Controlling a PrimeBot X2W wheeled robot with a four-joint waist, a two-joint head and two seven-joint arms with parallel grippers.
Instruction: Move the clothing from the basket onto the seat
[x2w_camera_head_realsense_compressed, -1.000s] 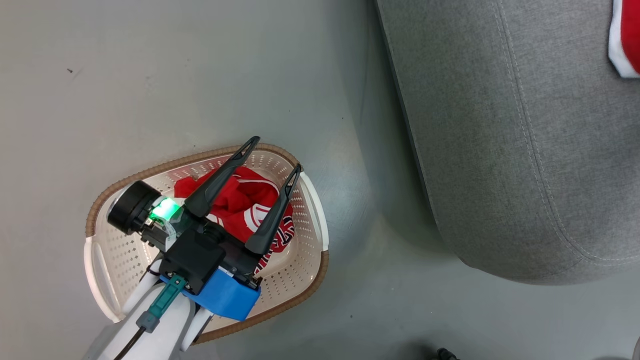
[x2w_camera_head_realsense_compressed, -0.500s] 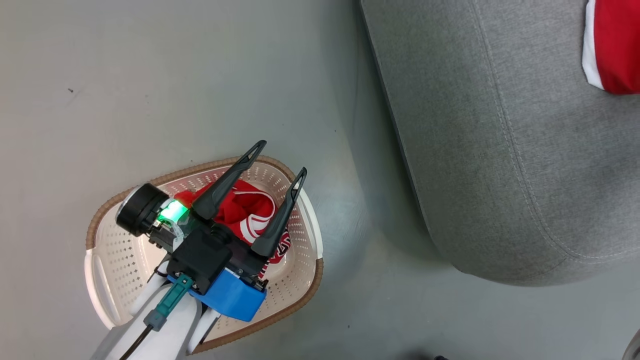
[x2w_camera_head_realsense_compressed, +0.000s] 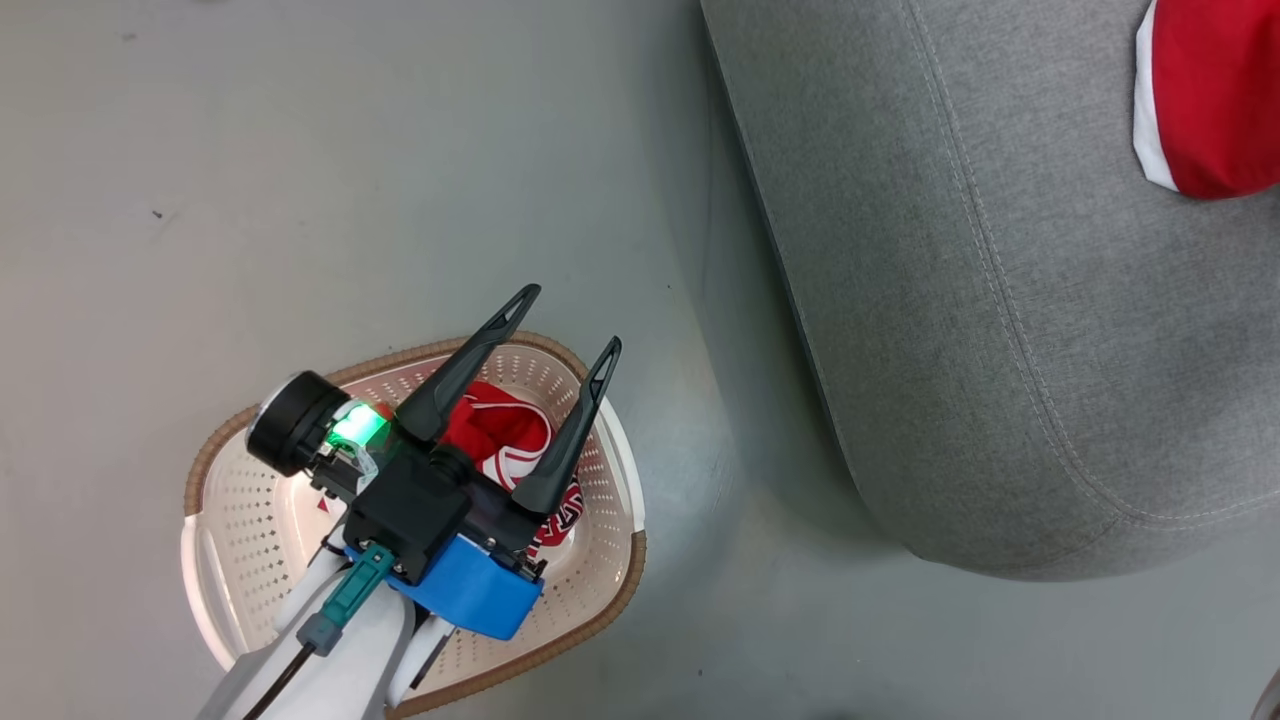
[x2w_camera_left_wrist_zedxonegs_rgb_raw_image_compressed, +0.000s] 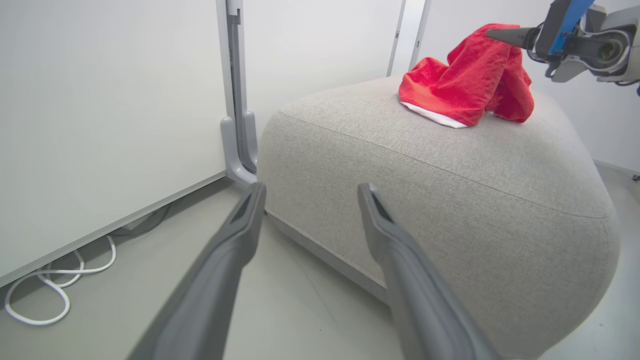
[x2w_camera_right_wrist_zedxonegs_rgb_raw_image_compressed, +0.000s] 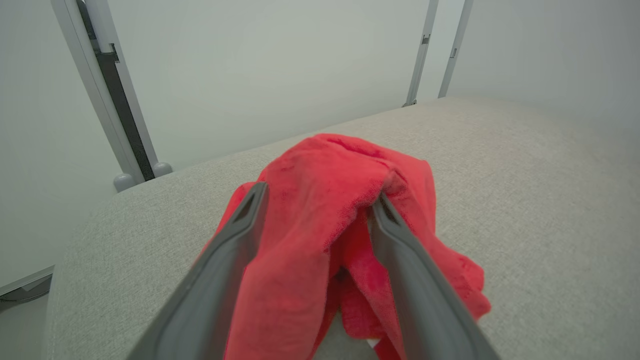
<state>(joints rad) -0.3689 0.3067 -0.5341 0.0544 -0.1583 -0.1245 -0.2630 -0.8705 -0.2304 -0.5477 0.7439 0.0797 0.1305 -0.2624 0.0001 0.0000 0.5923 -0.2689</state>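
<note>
The cream basket (x2w_camera_head_realsense_compressed: 610, 500) with its brown rim sits on the floor at the lower left of the head view. Inside it lies red clothing (x2w_camera_head_realsense_compressed: 500, 440) with white trim and lettering. My left gripper (x2w_camera_head_realsense_compressed: 570, 318) hovers above the basket, open and holding nothing, and its fingers (x2w_camera_left_wrist_zedxonegs_rgb_raw_image_compressed: 240, 240) point toward the grey seat (x2w_camera_left_wrist_zedxonegs_rgb_raw_image_compressed: 450, 175). A second red garment (x2w_camera_head_realsense_compressed: 1210, 100) lies on the seat (x2w_camera_head_realsense_compressed: 1000, 300). My right gripper (x2w_camera_right_wrist_zedxonegs_rgb_raw_image_compressed: 320, 192) is open there. The red fabric (x2w_camera_right_wrist_zedxonegs_rgb_raw_image_compressed: 320, 175) bunches up between and over its fingers.
A strip of bare grey floor (x2w_camera_head_realsense_compressed: 720, 500) separates the basket from the sofa's rounded end. Behind the sofa stand white wall panels with a grey post (x2w_camera_left_wrist_zedxonegs_rgb_raw_image_compressed: 240, 125). A white cable (x2w_camera_left_wrist_zedxonegs_rgb_raw_image_compressed: 50, 290) loops on the floor at the wall's foot.
The head camera has shifted, so the sofa sits further left and more of its garment shows. My left gripper stays open and now reaches slightly past the basket's far rim.
</note>
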